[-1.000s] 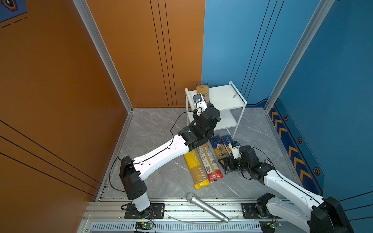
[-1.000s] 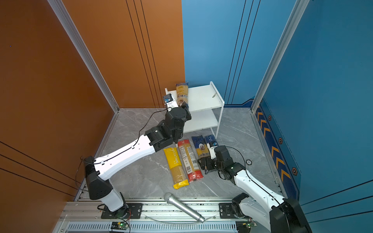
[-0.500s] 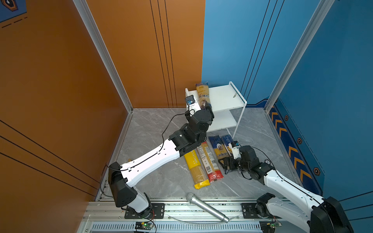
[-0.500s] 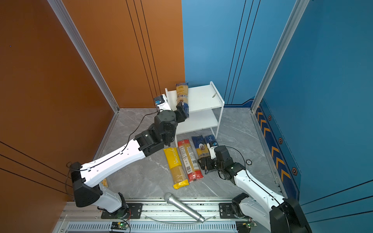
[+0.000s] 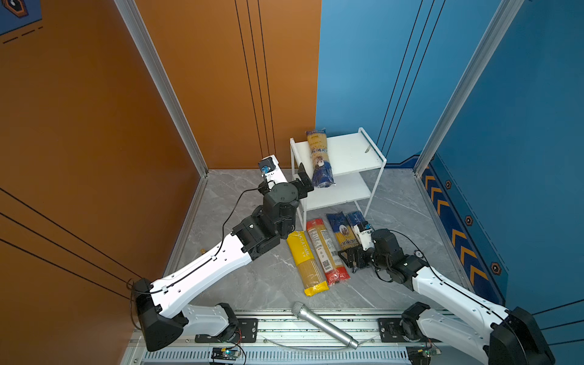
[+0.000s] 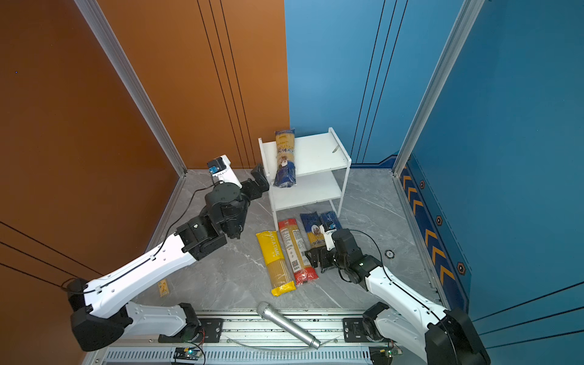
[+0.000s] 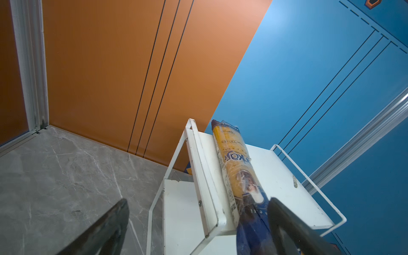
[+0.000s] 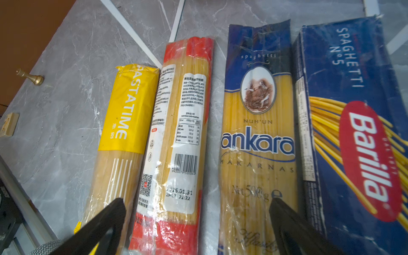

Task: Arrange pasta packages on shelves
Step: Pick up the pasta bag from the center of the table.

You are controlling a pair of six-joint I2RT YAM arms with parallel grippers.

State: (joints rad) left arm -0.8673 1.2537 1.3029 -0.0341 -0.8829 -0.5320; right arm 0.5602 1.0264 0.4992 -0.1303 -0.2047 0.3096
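Note:
One blue-and-yellow ankara pasta package (image 5: pixel 319 158) (image 6: pixel 285 158) (image 7: pixel 238 167) lies on the top board of the white shelves (image 5: pixel 354 155) (image 6: pixel 316 155) (image 7: pixel 282 176), its blue end hanging over the front edge. My left gripper (image 5: pixel 305 180) (image 6: pixel 260 181) (image 7: pixel 198 202) stands open just in front of that end, holding nothing. On the floor lie the yellow package (image 5: pixel 305 259) (image 8: pixel 128 110), the red one (image 5: pixel 325 249) (image 8: pixel 183 110), a second ankara (image 5: pixel 343 230) (image 8: pixel 258 132) and the Barilla (image 5: pixel 355 218) (image 8: pixel 353 121), side by side. My right gripper (image 5: pixel 347 257) (image 6: pixel 316 257) (image 8: pixel 197 202) hovers open over their near ends.
A silver microphone (image 5: pixel 325 325) (image 6: pixel 287 324) lies across the front rail. A small tan card (image 6: pixel 162 287) and a brass piece (image 8: pixel 33 77) sit on the floor at the left. Orange and blue walls close in behind the shelves. The lower shelf board holds nothing.
My left gripper has opened, let go of the ankara package on the top shelf and drawn back toward the front left. The right arm has not moved.

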